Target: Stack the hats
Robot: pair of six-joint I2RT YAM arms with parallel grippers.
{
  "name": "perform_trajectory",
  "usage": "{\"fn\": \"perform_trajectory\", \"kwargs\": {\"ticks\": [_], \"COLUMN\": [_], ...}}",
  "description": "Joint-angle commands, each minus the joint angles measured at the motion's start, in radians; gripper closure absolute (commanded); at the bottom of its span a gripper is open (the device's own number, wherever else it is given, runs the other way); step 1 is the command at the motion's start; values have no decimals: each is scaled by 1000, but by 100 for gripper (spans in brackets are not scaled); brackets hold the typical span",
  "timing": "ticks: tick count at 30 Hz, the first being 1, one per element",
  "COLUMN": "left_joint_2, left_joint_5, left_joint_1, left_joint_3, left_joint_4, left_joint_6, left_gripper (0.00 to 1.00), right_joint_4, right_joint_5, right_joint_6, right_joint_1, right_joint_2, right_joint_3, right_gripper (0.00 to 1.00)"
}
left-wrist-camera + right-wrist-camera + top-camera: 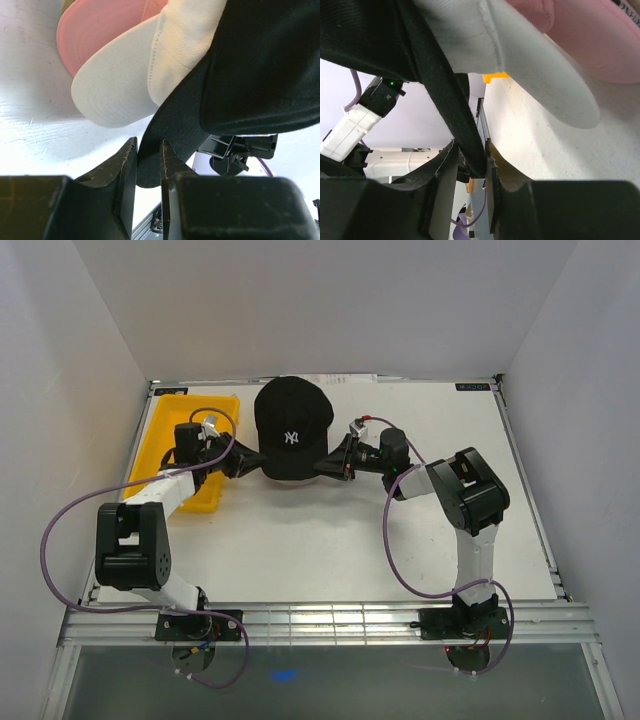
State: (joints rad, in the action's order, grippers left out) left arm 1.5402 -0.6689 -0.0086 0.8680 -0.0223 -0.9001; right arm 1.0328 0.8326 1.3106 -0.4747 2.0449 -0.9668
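Black cap [291, 430] sits mid-rear of the tabletop [420, 440], just right of the tray [170, 425], directly over a white cap [120, 85] and a pink cap [95, 30]. From above it hides both. Left end effector [248, 466] is clamped on its left brim edge, and right end effector [328, 466] is clamped on the opposite edge, with thin black fabric pinched between each pair of fingers. Can't tell if it's fully seated on the white cap or just above it. Handling looks light and floppy: soft crown, stiffer brim that doesn't sag between the grips. The opposite brim edges are a sensible hold since they hold the brim from both sides. A one-sided release risks the cap tipping off-centre.
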Motion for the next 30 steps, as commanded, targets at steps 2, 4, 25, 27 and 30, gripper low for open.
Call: {"fn": "perform_trajectory", "kwargs": {"ticks": [2, 4, 25, 27, 30], "left_joint_2": [70, 83, 113, 104, 81], "left_joint_5": [167, 172, 193, 184, 167], "left_joint_1": [7, 7, 7, 7, 7], "left_joint_3": [-37, -43, -50, -47, -40], "left_joint_4": [-159, -151, -102, -100, -94], "left_joint_6": [53, 50, 17, 13, 12], "left_gripper": [100, 100, 100, 100, 100], "right_joint_4": [-20, -34, -135, -157, -183], "right_joint_5": [-20, -20, -30, -38, -47], "right_joint_6": [-46, -56, -80, -96, -108], "right_joint_1": [2, 2, 5, 5, 5], "right_joint_2": [8, 8, 74, 77, 86], "right_joint_3": [-23, -23, 3, 10, 10], "right_gripper": [77, 78, 89, 91, 92]}}
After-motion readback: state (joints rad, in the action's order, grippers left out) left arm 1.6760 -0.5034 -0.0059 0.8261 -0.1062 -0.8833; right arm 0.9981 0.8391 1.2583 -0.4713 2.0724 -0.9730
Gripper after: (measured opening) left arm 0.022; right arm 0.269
